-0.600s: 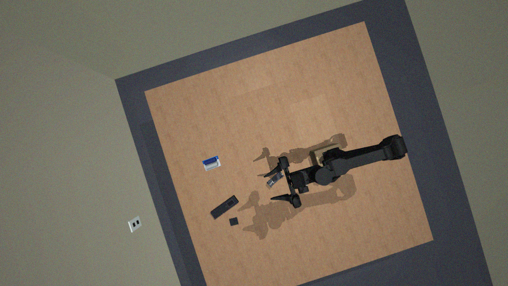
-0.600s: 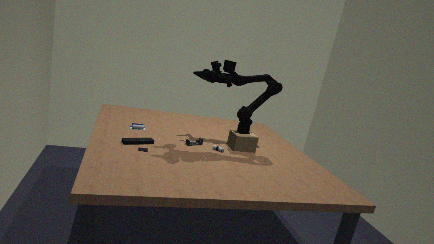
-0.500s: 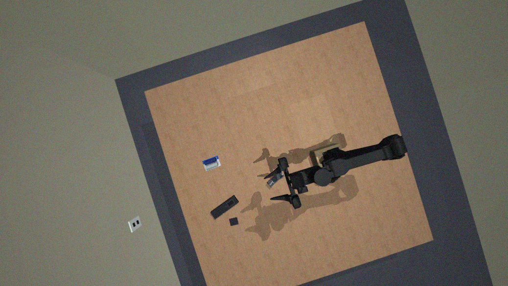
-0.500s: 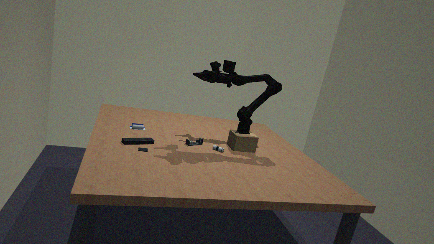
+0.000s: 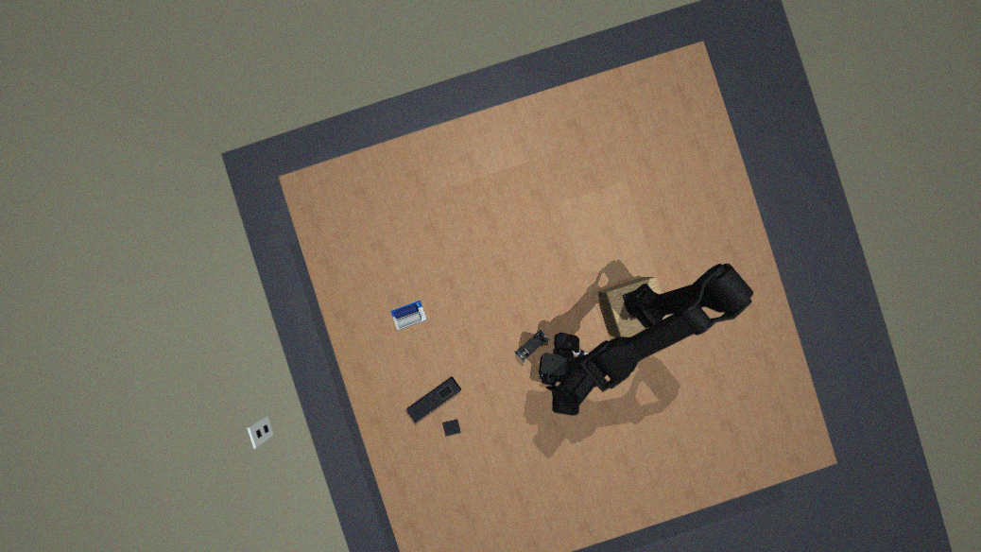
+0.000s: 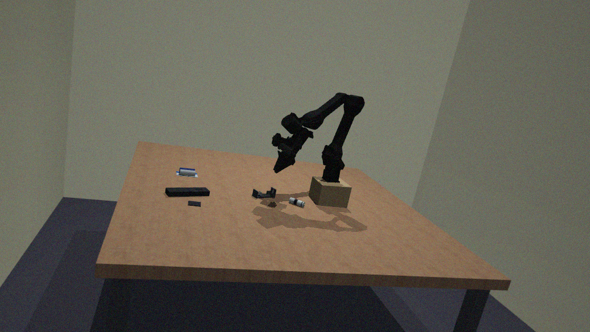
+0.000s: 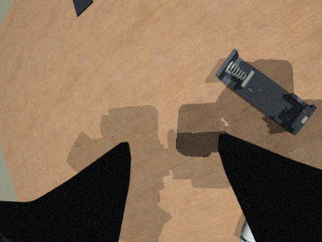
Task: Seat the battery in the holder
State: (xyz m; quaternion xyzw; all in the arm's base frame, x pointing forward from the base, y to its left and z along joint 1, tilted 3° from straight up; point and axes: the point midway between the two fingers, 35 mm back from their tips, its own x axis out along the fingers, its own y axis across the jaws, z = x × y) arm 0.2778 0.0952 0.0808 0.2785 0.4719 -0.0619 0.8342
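Task barely begun, by the look of it; nothing seated, nothing picked up. Gripper hanging in the air above the table, tips pointing down and toward the holder, jaws half spread with only wood and shadow between them in the wrist view; released, gripping nothing. Battery lying on its side on the wood, between the holder and the arm's tan base block, just beside the block, apart from the holder; in the wrist view only a white end of it peeking out past the right-hand finger; hidden under the arm in the top view. Holder empty, spring visible at one end, darker lip end opposite; lying at a slant, near the gripper but not under it. Off to the far side, well apart: long black remote-like bar, small black square, blue and white item; none relevant.

Left to do, as judged: descend over the battery, close on it, lift, carry to the holder, flat end to spring, terminal end tucked under lip without forcing, lay flat and straight, release, back away. All of it outstanding.
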